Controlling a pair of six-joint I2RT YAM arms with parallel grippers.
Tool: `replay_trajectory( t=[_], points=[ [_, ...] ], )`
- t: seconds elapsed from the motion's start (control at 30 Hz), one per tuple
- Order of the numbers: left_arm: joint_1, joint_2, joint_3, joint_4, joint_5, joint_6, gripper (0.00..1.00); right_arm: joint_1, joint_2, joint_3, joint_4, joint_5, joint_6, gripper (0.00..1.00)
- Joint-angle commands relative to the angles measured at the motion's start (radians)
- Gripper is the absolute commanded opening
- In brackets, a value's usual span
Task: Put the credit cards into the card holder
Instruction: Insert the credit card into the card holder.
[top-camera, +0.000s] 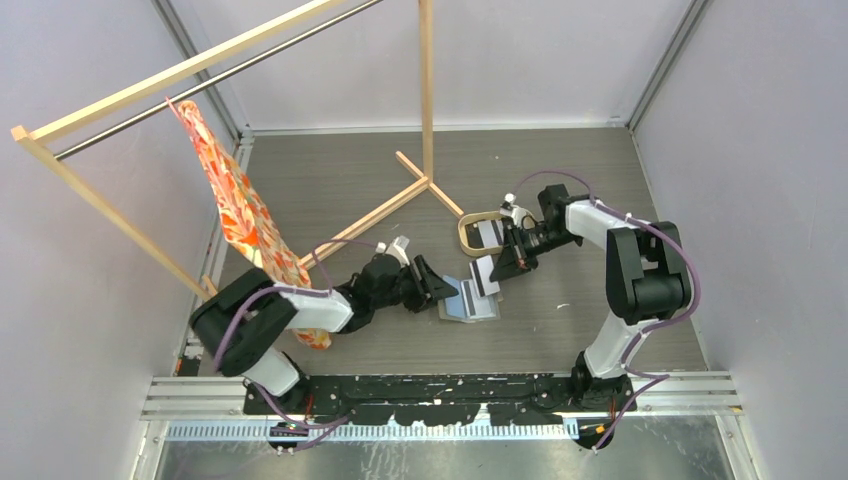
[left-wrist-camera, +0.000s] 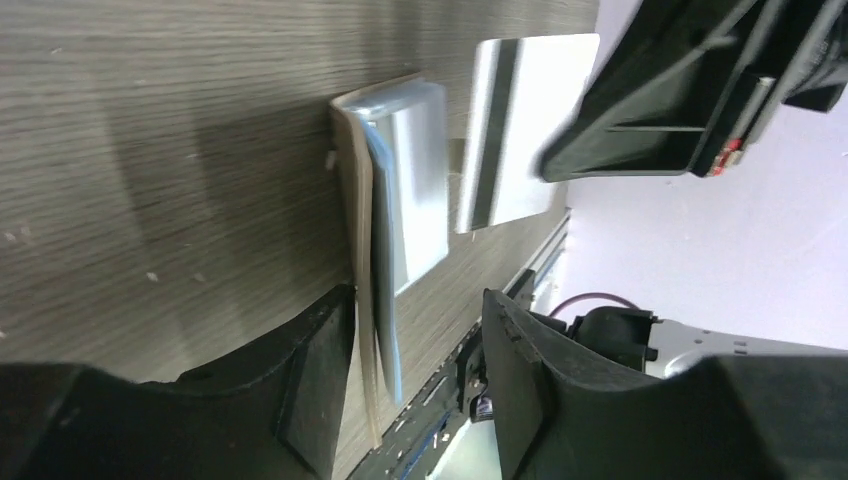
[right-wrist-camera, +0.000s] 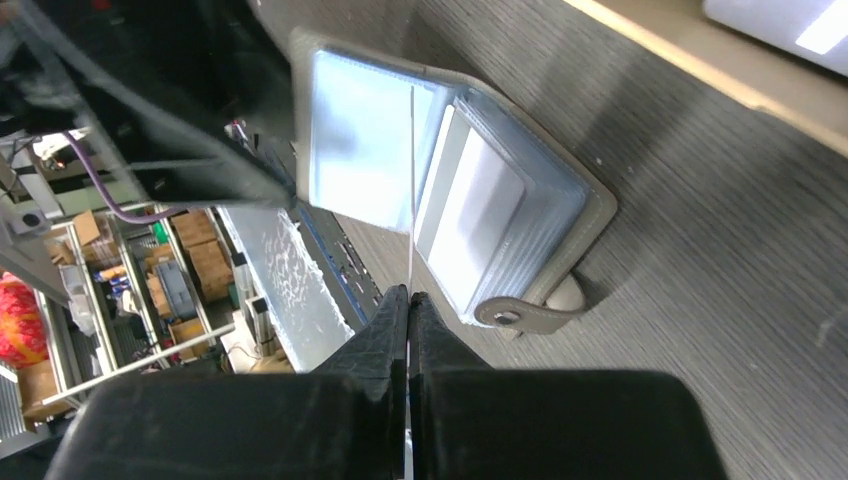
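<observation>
Table (top-camera: 600, 200): wood-grain top. The work sits abt mid-width, nearer the near edge than the far one.

Tray (top-camera: 464, 232): oval, wood rim, just beyond the wallet toward table centre. Looks like a whitish card lies in it, can't confirm.

Card holder (top-camera: 468, 306) (left-wrist-camera: 405, 170) (right-wrist-camera: 480, 215): lies open and flat, long axis roughly parallel w/ the near edge, fold running near-to-far. Snap tab sticks out off one corner. I judge it soft, light and floppy, so it will skid or fold shut if pushed. Best pinned by a flap edge, not the slick clear pockets.

My left gripper (top-camera: 440, 288) (left-wrist-camera: 415, 370): jaws apart, straddling the wallet's left flap edge, not clamped on it.

My right gripper (top-camera: 505, 262) (right-wrist-camera: 408, 298): jaws pinched tight on one credit card (top-camera: 484, 275) (left-wrist-camera: 520, 130) (right-wrist-camera: 411, 160).

Card: whitish w/ a grey stripe, standing on edge over the wallet near the fold. Its long axis runs across my fingertips and its free long edge points down at the pockets. I judge it light, stiff and slick, prob. twists in a loose pinch. Hold it by the long edge, flat faces btwn the pads, so the free edge can enter a slot.
</observation>
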Motion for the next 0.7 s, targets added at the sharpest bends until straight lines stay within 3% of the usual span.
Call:
replay_trajectory(
  t=[0.0,0.17,0.33,0.5,0.67],
  points=[
    [-0.044,-0.173,0.102,-0.524,-0.129,0.183,0.52,0.066,-0.041,-0.013,0.075,0.062,0.114,0.01],
    [-0.085,-0.291,0.157,-0.759,-0.224,0.258,0.49,0.111,-0.054,-0.034,0.131,0.126,0.208,0.01],
    [-0.106,-0.358,0.175,-0.805,-0.265,0.294,0.39,0.143,-0.046,-0.038,0.131,0.178,0.244,0.01],
    [-0.107,-0.258,0.252,-0.765,-0.238,0.345,0.36,0.154,-0.041,-0.052,0.144,0.203,0.291,0.01],
    [-0.107,-0.097,0.317,-0.707,-0.199,0.34,0.24,0.157,-0.052,-0.069,0.152,0.193,0.324,0.01]
  ],
)
